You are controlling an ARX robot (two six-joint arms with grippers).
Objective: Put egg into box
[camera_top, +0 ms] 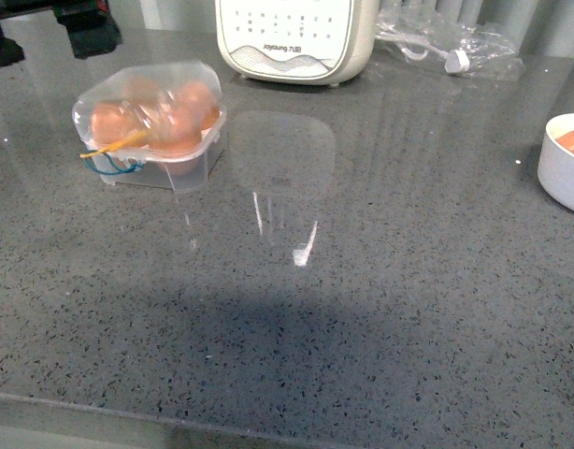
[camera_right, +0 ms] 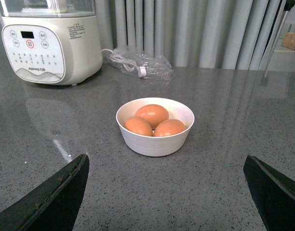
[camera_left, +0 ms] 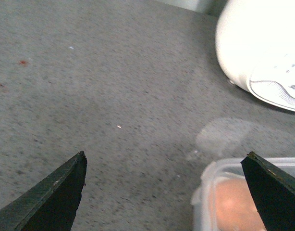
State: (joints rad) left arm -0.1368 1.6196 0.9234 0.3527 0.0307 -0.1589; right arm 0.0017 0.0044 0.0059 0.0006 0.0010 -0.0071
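Clear box [camera_top: 154, 126] holds eggs; 3 eggs fill the bowl [camera_right: 155, 139]; both grippers [camera_left: 164, 178] [camera_right: 166, 185] gape wide.

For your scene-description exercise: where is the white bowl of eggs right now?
In the front view the white bowl sits at the far right edge of the grey counter, right of the cream appliance; the right wrist view shows three brown eggs inside.

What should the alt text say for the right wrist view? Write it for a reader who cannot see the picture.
A white bowl holding three brown eggs sits on a grey speckled counter, framed by the two dark fingers of the open, empty right tool. Behind it stand a cream appliance with a button panel and a clear plastic bag holding a white cable, before grey curtains.
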